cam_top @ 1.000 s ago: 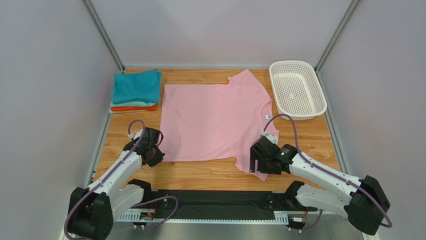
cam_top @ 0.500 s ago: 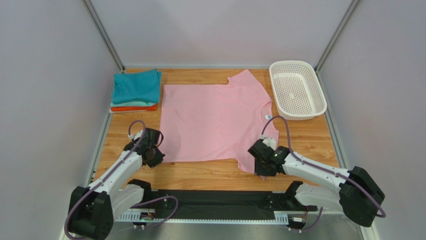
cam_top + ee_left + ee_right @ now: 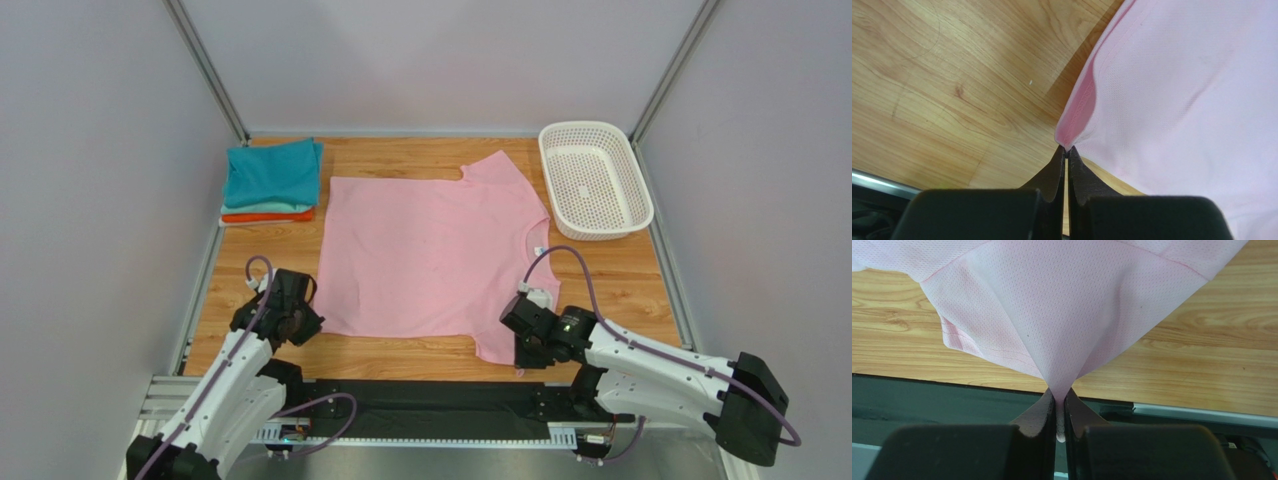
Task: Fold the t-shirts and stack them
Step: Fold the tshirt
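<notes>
**Bench** (image 3: 400, 152): a pale wooden top that carries everything below; clock directions are read from the overhead view, with 12 o'clock away from the arm bases.

**Pink t-shirt** (image 3: 430, 255): lies spread out across the middle of the bench, with its neck toward 3 o'clock and its hem toward 9 o'clock. One sleeve points to 12 o'clock and the other to 6 o'clock. Most of the cloth lies on the wood, but two points along the 6 o'clock edge are pinched.

**Basket** (image 3: 590, 128): white perforated plastic, standing at 2 o'clock, just beside the shirt's far sleeve and apart from it.

**Folded t-shirts** (image 3: 272, 175): a squared stack at 10 o'clock with teal on top, pale mint beneath it and orange at the bottom. It lies close to the pink hem, but whether the two touch cannot be told.

**Left fingers** (image 3: 1058, 167): at 8 o'clock, pressed together on the hem corner of the pink t-shirt, which rises into a small fold between the tips.

**Right fingers** (image 3: 1048, 412): at 5 o'clock, closed on the edge of the near sleeve. The mesh cloth is drawn into a taut cone at the tips, close to the bench's near edge.

**Neck label** (image 3: 538, 250): a small white tag inside the collar, at 3 o'clock.
</notes>
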